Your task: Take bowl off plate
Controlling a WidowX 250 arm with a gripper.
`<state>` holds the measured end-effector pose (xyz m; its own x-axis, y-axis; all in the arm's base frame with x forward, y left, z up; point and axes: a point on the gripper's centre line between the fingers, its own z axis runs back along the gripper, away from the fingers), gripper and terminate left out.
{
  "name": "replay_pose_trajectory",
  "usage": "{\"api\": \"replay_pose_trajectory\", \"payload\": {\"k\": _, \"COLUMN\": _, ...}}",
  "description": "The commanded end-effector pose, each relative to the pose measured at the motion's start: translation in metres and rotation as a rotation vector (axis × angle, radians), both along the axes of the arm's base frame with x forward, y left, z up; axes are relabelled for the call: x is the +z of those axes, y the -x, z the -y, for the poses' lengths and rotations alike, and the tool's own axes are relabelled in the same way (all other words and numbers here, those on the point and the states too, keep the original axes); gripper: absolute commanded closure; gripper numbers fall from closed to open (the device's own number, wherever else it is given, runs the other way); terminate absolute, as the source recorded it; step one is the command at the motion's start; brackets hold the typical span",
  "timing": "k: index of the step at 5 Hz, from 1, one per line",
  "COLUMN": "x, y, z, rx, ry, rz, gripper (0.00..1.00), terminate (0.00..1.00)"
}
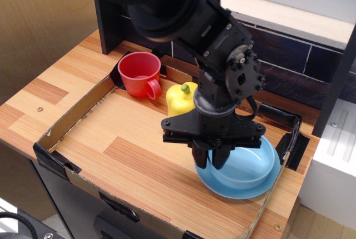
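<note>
- Note the gripper [210,159]: its two fingers are drawn close together, clamped over the near-left rim of the bowl [245,167].
- Locate the bowl seated on the plate [268,182], at the right end of the cardboard-walled tray [78,115].
- Observe the red cup [139,74] and yellow pepper [181,98] behind, well apart from the bowl.

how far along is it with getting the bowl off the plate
Done: the gripper has reached the bowl, fingers closed at its near rim. In hand: apparently gripping that rim. Left: lifting it; the bowl still sits on the plate.
</note>
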<state>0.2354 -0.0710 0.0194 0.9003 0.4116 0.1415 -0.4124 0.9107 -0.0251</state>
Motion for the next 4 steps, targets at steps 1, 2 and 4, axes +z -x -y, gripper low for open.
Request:
{"api": "replay_pose_trajectory", "payload": {"k": 1, "x": 0.040, "y": 0.006, "z": -0.016, "rx": -0.047, "ry": 0.086, "rz": 0.105, "gripper": 1.00, "terminate": 0.00}}
{"api": "replay_pose_trajectory", "payload": {"k": 2, "x": 0.043, "y": 0.024, "z": -0.041, "rx": -0.110, "ry": 0.076, "rz": 0.075, "gripper": 1.00, "terminate": 0.00}}
{"api": "replay_pose_trajectory", "payload": {"k": 4, "x": 0.028, "y": 0.040, "z": -0.110, "rx": -0.157, "ry": -0.018, "rz": 0.087, "gripper": 1.00, "terminate": 0.00}}
